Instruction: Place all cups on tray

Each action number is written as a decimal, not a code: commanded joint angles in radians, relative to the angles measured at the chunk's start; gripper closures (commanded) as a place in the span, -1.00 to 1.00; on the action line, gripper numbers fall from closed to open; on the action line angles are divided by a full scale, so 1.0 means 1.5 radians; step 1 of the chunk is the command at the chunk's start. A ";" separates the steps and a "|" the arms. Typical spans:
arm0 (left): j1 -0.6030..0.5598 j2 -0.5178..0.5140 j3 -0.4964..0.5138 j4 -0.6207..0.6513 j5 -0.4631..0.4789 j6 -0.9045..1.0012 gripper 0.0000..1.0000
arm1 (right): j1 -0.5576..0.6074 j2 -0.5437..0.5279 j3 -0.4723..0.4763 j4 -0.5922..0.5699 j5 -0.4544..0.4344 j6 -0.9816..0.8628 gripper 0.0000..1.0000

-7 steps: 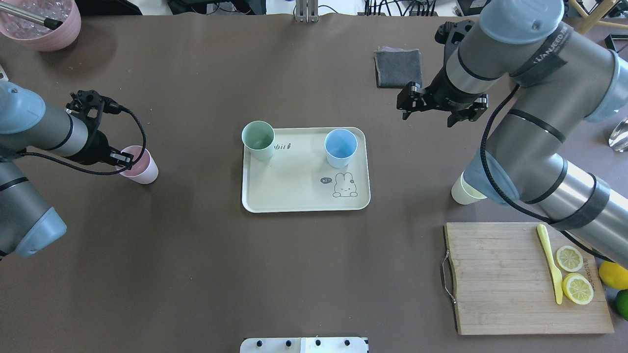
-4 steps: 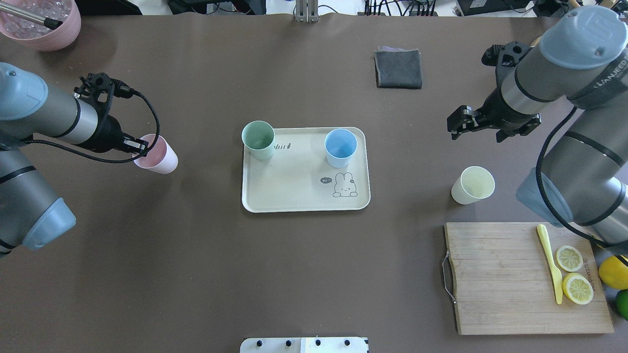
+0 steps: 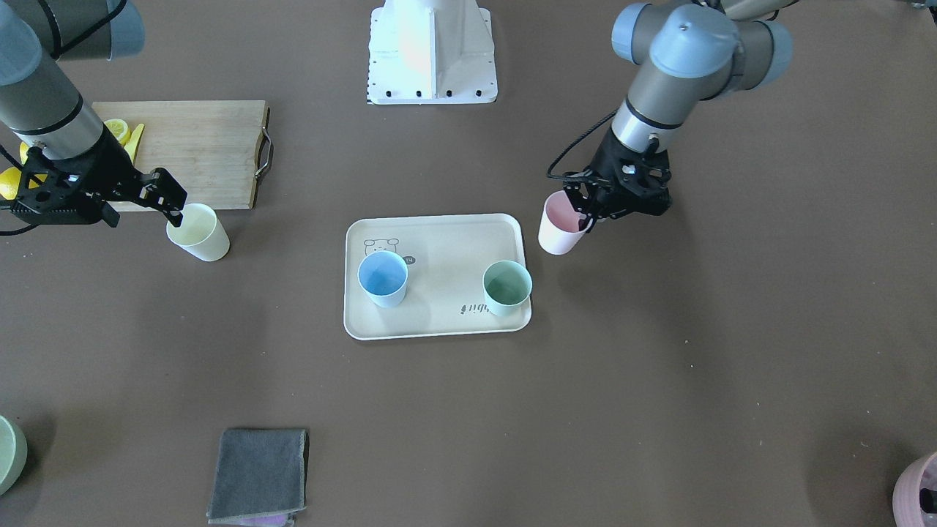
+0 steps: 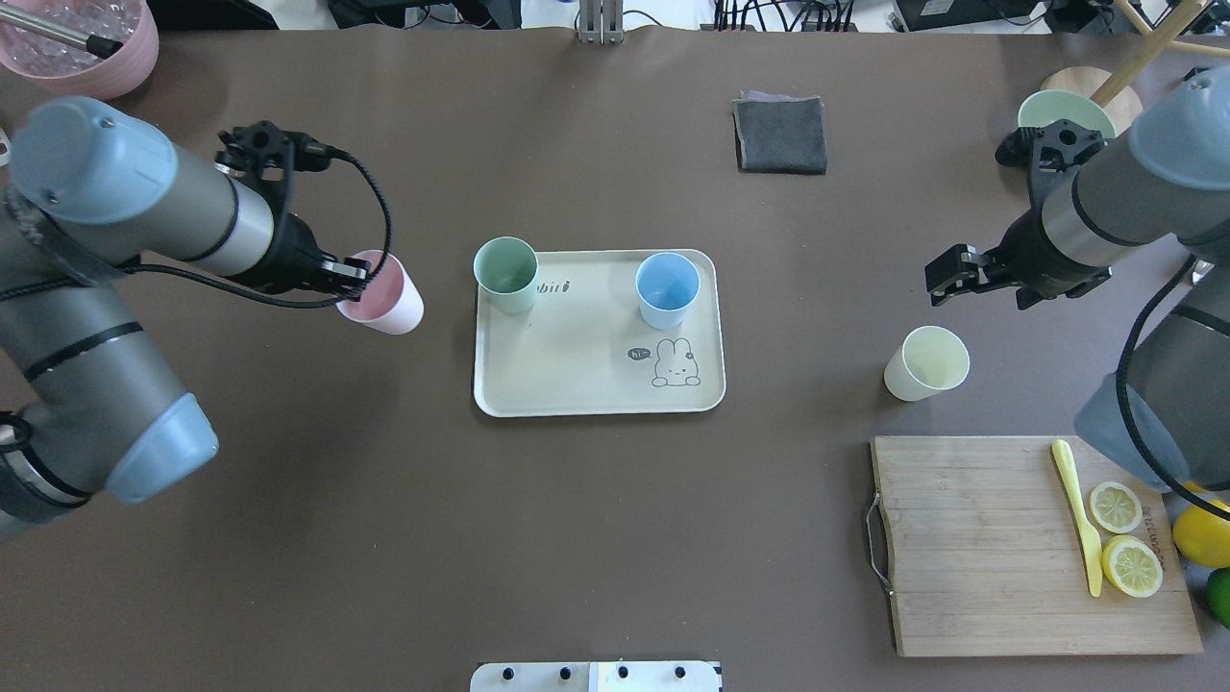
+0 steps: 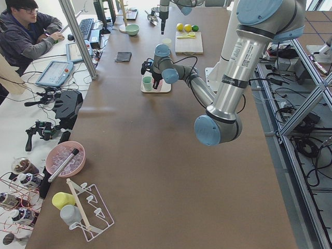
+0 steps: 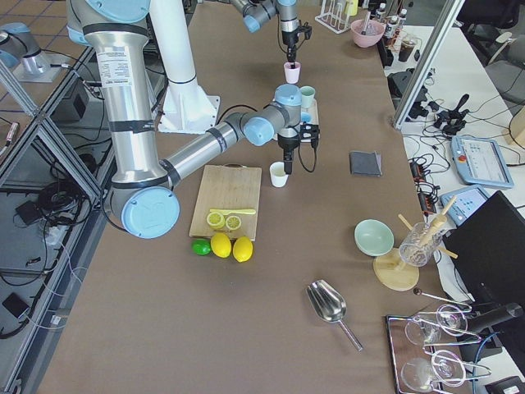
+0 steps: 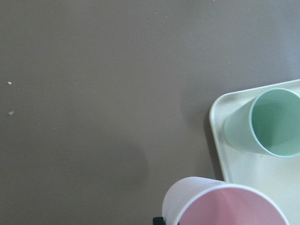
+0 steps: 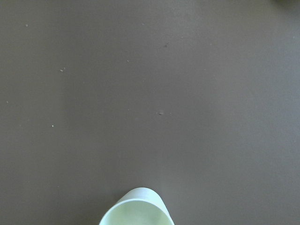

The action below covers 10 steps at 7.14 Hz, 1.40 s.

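The cream tray (image 4: 596, 408) lies mid-table, with a green cup (image 4: 506, 274) at its far left corner and a blue cup (image 4: 667, 288) at its far right. My left gripper (image 4: 351, 279) is shut on the rim of a pink cup (image 4: 384, 306) and holds it just left of the tray; the cup also shows in the front view (image 3: 558, 223) and the left wrist view (image 7: 225, 206). A pale yellow cup (image 4: 925, 362) stands on the table right of the tray. My right gripper (image 4: 980, 286) is open and empty, just beyond it.
A wooden cutting board (image 4: 999, 577) with lemon slices and a yellow knife lies at the near right. A grey cloth (image 4: 780, 135) lies at the far side. A pink bowl (image 4: 82, 48) sits at the far left corner, a green bowl (image 4: 1062, 106) at the far right.
My left gripper has carried the pink cup to the right, close to the tray's left edge. My right arm has swung right, away from the tray, to a spot beyond the yellow cup.
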 commanded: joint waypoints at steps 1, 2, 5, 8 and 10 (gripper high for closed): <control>0.059 -0.057 0.021 0.035 0.042 -0.056 1.00 | 0.015 -0.040 -0.004 0.036 0.029 -0.027 -0.92; 0.060 -0.061 0.031 0.035 0.044 -0.056 1.00 | 0.014 -0.038 -0.003 0.036 0.029 -0.020 -0.92; 0.074 -0.113 0.096 0.028 0.101 -0.056 -0.29 | 0.012 -0.035 -0.004 0.035 0.027 -0.005 -0.92; 0.058 -0.113 0.035 0.036 0.095 -0.051 -0.97 | -0.023 -0.030 -0.025 0.036 0.018 0.029 -0.77; -0.035 -0.111 0.014 0.036 -0.038 -0.048 -0.97 | -0.057 -0.028 -0.034 0.037 -0.006 0.053 -0.26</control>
